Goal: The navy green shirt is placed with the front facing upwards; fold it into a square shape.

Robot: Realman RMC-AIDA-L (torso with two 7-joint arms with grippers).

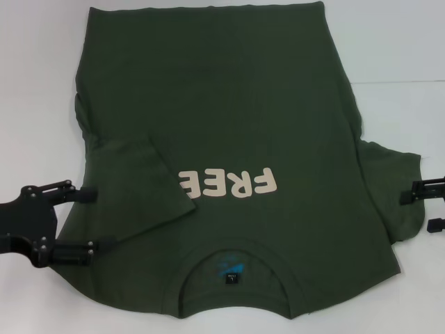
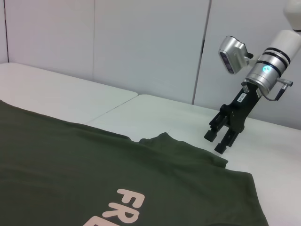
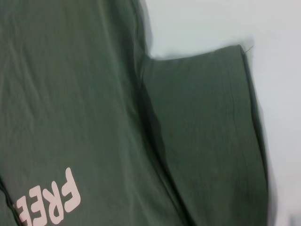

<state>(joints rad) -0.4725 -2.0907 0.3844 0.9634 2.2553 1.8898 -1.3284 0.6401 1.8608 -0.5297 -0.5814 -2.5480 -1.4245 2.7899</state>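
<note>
You see navy green shirt [image 1: 229, 139] flat, left sleeve [image 1: 142, 184] folded inward | left gripper [image 1: 89, 219] spread apart at that fold | right gripper [image 1: 417, 207] spread beside right sleeve [image 1: 396, 188].

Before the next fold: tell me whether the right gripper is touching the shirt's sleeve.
Apart. The left wrist view shows the right gripper hanging open above the white table, with a clear gap to the navy green shirt.

Olive-green shirt [image 1: 229, 125], cream lettering [image 1: 229, 184]

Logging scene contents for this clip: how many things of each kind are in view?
Shirt: 1, the green shirt, its left sleeve folded in
Grippers: 2, left gripper and right gripper, both open at the shirt's sides
Table: 1, white table
Total: 4
</note>
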